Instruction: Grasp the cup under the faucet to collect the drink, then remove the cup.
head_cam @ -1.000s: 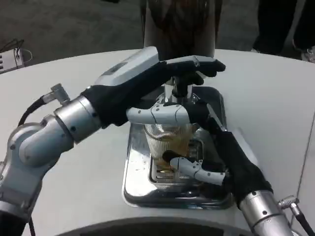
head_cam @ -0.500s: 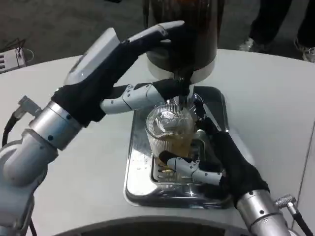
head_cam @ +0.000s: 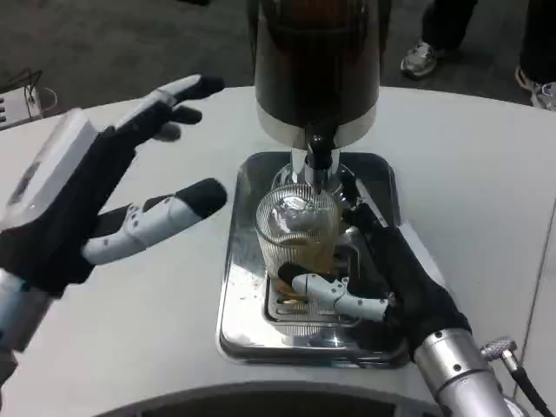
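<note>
- Head view: one ribbed clear cup (head_cam: 298, 233) stands on the grate of one shiny metal drip tray (head_cam: 239, 304), directly under the faucet (head_cam: 319, 161) of one dark drink dispenser (head_cam: 317, 61). Amber drink shows in the lower part of the cup.
- The right robot hand (head_cam: 365, 274) is open around the cup: a white and black finger wraps across the cup's lower front, and the black palm is apart from its right side. The cup's right wall shows beside that hand, and the fingers there cannot be made out.
- The left robot hand (head_cam: 95, 204) hovers over the white surface (head_cam: 130, 330) to the left of the tray, holding nothing, fingers spread apart. Its wrist and forearm are cut off by the left picture edge.
- The dispenser's top is cut off by the upper edge, and the tray's back rim is partly hidden behind the dispenser base.
- Beyond the surface, two shoes (head_cam: 420, 57) show on the dark floor; the legs above are cut off.
- The right silver forearm (head_cam: 456, 373) runs out of the bottom edge.
</note>
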